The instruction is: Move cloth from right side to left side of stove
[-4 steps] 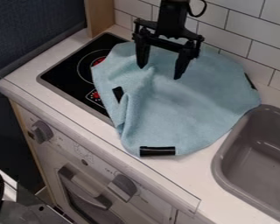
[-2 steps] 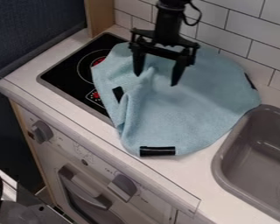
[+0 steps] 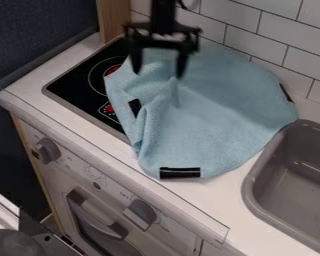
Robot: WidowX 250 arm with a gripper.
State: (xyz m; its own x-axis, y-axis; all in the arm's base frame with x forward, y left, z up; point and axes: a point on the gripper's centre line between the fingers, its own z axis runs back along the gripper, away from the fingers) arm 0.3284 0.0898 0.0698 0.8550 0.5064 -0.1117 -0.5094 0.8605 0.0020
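Cloth: the pale blue cloth (image 3: 213, 112) lies in the middle of the frame, over the right part of the stove top (image 3: 79, 85) and out across the worktop (image 3: 233, 205) to the edge of the sink (image 3: 255, 182). The stove's left part is uncovered, with red marks in view.
Cloth's lie: roughly round, so no strong long axis; if anything it runs a little longer from the left side toward the right, dipping slightly. A raised fold slants from below the pincer (image 3: 158, 74) down to the lower left edge.
Dark strips: one on the cloth's left side (image 3: 134, 107), one along its bottom edge (image 3: 180, 172), one at its right edge (image 3: 287, 93).
Pincer: above the cloth's upper left part, fingers hanging down and well apart, nothing between them that I'd call gripped.
Just changed: the pincer has shifted left and toward the top of the frame, while the cloth has kept its place and folds.
What that means: the cloth isn't being carried along by this move. I'd say the job is part done at best, since much of it still sits right of the stove's bare side. It likely needs another pinch and a pull to the left; a shallow grip might only bunch it.
Around it: white tiles (image 3: 263, 37) behind, stove knobs (image 3: 48, 150) at the lower left.
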